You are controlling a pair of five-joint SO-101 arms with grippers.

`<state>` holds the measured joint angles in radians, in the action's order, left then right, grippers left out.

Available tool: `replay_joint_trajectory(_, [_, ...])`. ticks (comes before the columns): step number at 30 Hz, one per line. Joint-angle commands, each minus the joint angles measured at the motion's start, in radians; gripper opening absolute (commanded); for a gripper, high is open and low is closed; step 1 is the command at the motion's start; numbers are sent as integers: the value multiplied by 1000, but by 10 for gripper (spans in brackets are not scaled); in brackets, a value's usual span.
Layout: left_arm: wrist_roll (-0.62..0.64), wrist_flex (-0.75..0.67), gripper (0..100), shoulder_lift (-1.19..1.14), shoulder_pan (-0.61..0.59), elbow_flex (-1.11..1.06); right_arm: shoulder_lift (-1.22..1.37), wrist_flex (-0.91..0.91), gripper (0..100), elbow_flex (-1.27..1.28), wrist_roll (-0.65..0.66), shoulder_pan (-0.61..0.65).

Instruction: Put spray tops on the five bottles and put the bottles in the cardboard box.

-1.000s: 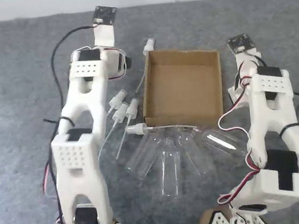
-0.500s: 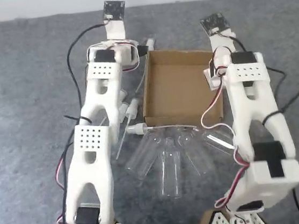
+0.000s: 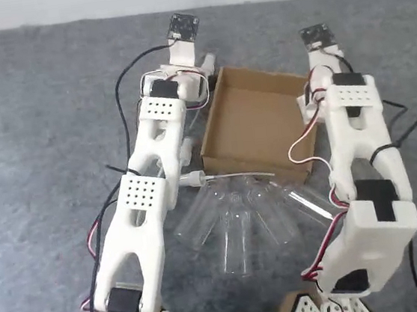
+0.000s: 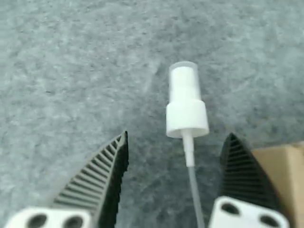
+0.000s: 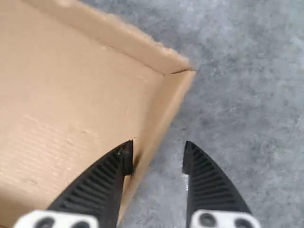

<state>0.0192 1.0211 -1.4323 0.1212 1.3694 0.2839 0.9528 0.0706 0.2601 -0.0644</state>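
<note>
Hanging outstretched, the left claw [image 4: 178, 137] gapes wide over a spray top [image 4: 186, 111] beside the cardboard box [image 3: 254, 124]; the right claw [image 5: 158, 145], part-open, straddles the box's wall

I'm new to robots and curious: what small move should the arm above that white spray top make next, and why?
Probably lower the left end effector and close on the spray top: its open jaws straddle the top's stem, which lies free on the table beside the cardboard box.

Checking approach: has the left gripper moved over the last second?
Yes. The left gripper swung toward the spray top lying at the cardboard box's far corner.
</note>
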Motion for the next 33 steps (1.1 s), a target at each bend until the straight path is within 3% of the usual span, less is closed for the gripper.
replay_joint_trajectory(1, [-6, 0, 259, 21, 11, 50, -15, -13, 124, -61, 69, -16])
replay_joint_trajectory(15, [-6, -64, 55, 29, 2, 12, -15, -7, 124, -58, 94, -21])
replay_joint_trajectory(18, [-6, -6, 10, 31, -3, 56, -15, -4, 124, -58, 95, -22])
replay_joint_trajectory(26, [-6, 281, 9, 31, -71, 317, -15, 22, 124, -60, 100, -22])
replay_joint_trajectory(33, [-46, 459, 16, 95, -147, 308, -15, 24, 124, -60, 95, -19])
